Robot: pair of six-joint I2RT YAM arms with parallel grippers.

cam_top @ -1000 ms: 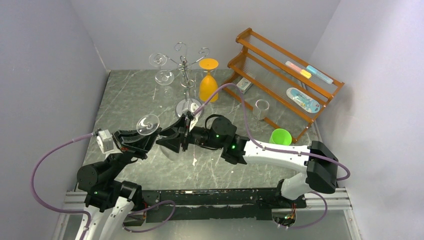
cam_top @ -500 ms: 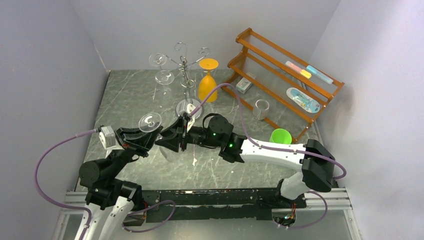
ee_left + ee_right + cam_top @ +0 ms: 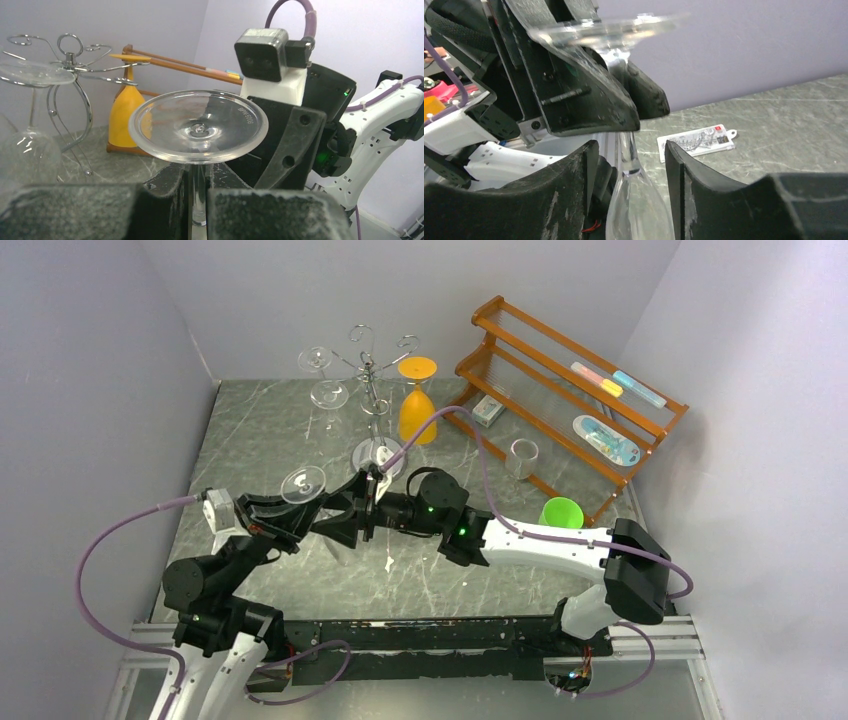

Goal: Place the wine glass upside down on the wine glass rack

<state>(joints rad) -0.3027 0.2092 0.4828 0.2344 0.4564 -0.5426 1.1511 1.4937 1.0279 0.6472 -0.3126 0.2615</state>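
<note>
While the left claw point(image 3: 198, 212) clamps tight on the stem, the glass point(image 3: 198, 127) sits inverted in mid-air, foot up and bowl down. It hangs over the middle of the table point(image 3: 260, 430), well short of the rack point(image 3: 372, 380). And look at the right claw point(image 3: 628, 175): jaws parted, one finger each side of the stem where it meets the bowl. There's a gap on both sides, so it grips nothing. From above, the two claws meet nose to nose, with the round foot showing just above where they meet. Back by the wall the rack stands upright. A clear glass point(image 3: 322, 375) hangs from its left arm and an orange glass point(image 3: 417, 405) sits foot-up at its right side. Right of that is a wooden shelf point(image 3: 570, 400), with a green cup point(image 3: 561, 512) near its front end. A small card point(image 3: 696, 141) lies flat on the table beyond the right claw's fingers.
</note>
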